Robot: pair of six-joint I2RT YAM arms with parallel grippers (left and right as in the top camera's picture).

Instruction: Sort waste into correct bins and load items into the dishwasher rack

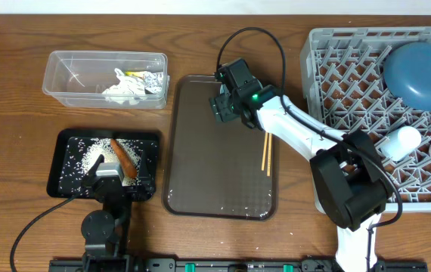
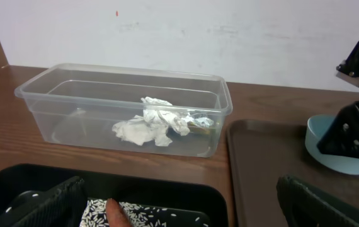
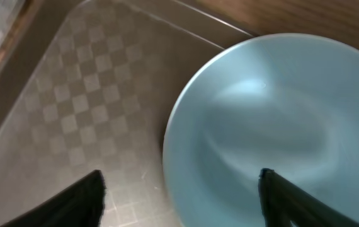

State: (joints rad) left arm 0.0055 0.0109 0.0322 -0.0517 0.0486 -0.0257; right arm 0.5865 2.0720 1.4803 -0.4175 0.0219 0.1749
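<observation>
Straddling the rim of the small glossy light-blue bowl (image 3: 274,126), the right gripper (image 3: 181,180) is spread, clasping nothing, over the checker-textured dark brown serving tray (image 3: 91,94); overhead, it hides the bowl. The left gripper (image 2: 179,189), also spread, hangs above the shallow black tray (image 1: 149,143) of white rice grains (image 1: 79,159) and orange carrot (image 1: 121,153). The clear plastic tub (image 2: 34,94) holds crumpled white tissue (image 2: 145,126); the grey lattice rack (image 1: 336,60), a round dark-blue plate (image 1: 420,72).

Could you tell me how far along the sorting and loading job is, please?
Done: tissue and wrapper lie in the clear tub, rice and carrot in the black tray, plate and cup in the rack. In hand: the right gripper, open, straddles the light-blue bowl's rim on the brown tray. Remaining: bowl and chopsticks.
</observation>
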